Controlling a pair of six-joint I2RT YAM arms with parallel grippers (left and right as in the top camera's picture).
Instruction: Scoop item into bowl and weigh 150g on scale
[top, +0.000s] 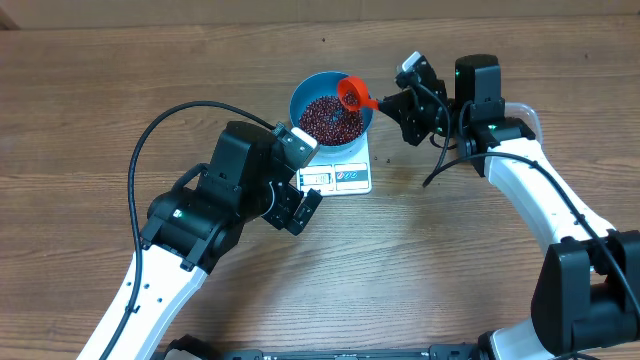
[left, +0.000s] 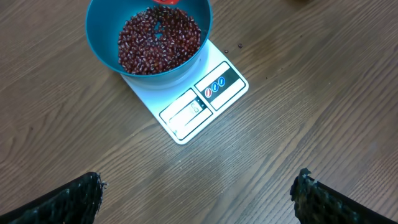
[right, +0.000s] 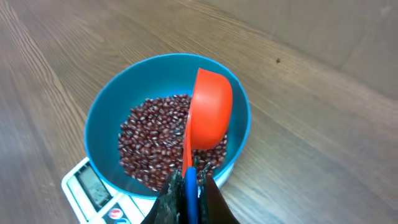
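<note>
The blue bowl (top: 332, 111) stands on the white scale (top: 340, 177) and holds a heap of dark red-brown beans (top: 330, 119). My right gripper (top: 393, 101) is shut on the blue-tipped handle of an orange scoop (top: 352, 95), held tipped on its side over the bowl's right rim. The right wrist view shows the scoop (right: 208, 112) above the beans (right: 155, 140) in the bowl (right: 102, 118), with my gripper (right: 191, 186) clamped on the handle. My left gripper (left: 199, 196) hangs open over bare table in front of the scale (left: 205, 102), the bowl (left: 99, 37) beyond it.
A few stray beans (left: 240, 45) lie on the wooden table right of the scale. A clear plastic tub (top: 522, 110) is partly hidden behind my right arm at the far right. A black cable (top: 150, 140) loops over the left arm.
</note>
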